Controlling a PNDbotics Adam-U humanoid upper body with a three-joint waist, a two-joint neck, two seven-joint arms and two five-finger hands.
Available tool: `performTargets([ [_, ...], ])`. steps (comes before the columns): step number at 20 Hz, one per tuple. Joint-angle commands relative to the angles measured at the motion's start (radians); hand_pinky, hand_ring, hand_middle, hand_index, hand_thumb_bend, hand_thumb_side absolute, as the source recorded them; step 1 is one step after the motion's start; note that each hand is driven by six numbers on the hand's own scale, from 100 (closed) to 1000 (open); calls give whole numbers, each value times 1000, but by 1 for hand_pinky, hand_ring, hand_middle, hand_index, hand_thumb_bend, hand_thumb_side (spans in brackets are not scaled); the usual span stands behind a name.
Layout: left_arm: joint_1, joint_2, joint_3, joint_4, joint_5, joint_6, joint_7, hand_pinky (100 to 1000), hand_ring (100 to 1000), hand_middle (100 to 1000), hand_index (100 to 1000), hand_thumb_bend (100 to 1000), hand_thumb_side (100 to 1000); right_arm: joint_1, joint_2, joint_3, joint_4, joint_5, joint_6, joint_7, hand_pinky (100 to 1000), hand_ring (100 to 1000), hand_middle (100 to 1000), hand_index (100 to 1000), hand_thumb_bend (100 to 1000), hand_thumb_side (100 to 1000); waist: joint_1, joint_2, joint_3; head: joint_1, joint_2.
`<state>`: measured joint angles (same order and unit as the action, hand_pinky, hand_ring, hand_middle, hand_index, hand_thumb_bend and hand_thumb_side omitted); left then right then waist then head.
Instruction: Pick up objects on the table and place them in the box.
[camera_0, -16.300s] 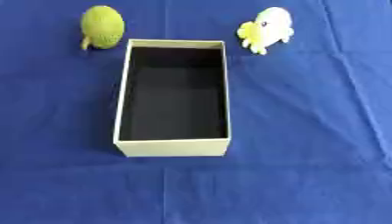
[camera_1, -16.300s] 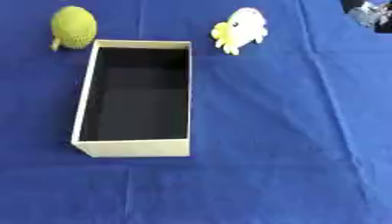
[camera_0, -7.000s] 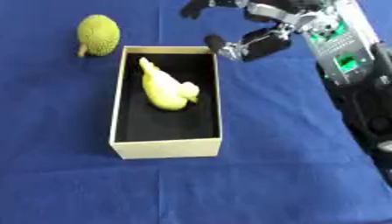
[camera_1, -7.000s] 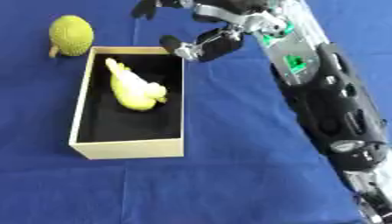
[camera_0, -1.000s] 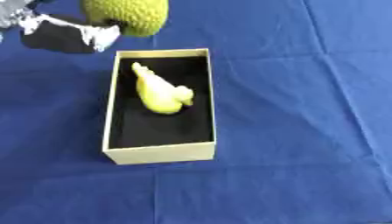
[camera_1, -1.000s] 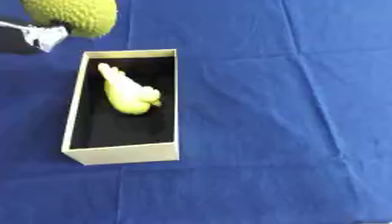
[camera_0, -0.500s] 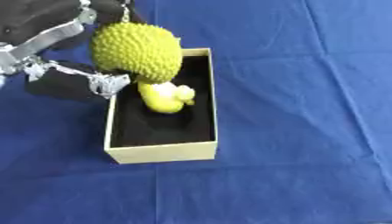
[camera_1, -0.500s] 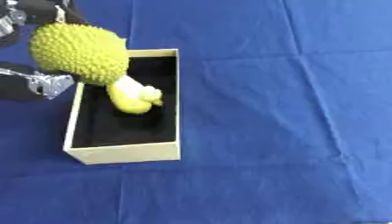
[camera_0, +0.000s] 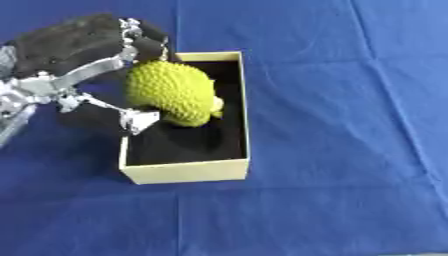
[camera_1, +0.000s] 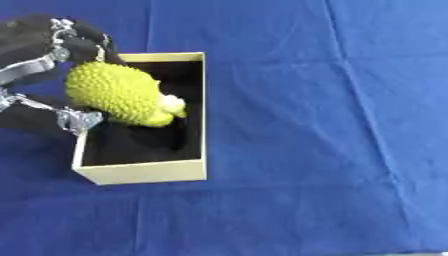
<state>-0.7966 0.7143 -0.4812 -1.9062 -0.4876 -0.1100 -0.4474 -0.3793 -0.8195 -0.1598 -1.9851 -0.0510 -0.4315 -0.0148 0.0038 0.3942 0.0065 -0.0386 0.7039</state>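
From my seat, nearest me is the front wall of the box (camera_0: 185, 171), cream outside and black inside, lying on the blue cloth (camera_0: 332, 125). Over its middle my left hand (camera_0: 79, 80) is curled round the bumpy green ball (camera_0: 171, 92), holding it above the yellow toy (camera_0: 215, 104), which only peeks out beside it.

Box (camera_0: 187, 171) left of centre on tablecloth (camera_0: 332, 125). Spiky fruit (camera_0: 170, 92) over box's far half, left hand (camera_0: 83, 75) at its left, small toy (camera_0: 215, 105) under fruit.
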Motion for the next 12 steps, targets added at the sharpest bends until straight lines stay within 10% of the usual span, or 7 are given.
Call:
performTargets([
  [1,-26,-8,-6,20,-34,-32,-19,657,624,620,781,100,152,-5,-18,-14,-15,-9,2,4,877,815,569,774,100,422,-2,-21,-2,3,1],
  [7,-57,-47,-31,64,-134,-128,-122,794,803,791,904,115,348,0,-13,-15,-15,-12,3,9,877,816,567,772,100,438,-2,-23,0,4,0],
  [12,-50,-55,-10,81,-222,-146,-178,901,892,870,960,372,596,5,-12,-19,-15,-14,3,10,878,816,567,772,100,443,-1,-24,0,2,-4],
])
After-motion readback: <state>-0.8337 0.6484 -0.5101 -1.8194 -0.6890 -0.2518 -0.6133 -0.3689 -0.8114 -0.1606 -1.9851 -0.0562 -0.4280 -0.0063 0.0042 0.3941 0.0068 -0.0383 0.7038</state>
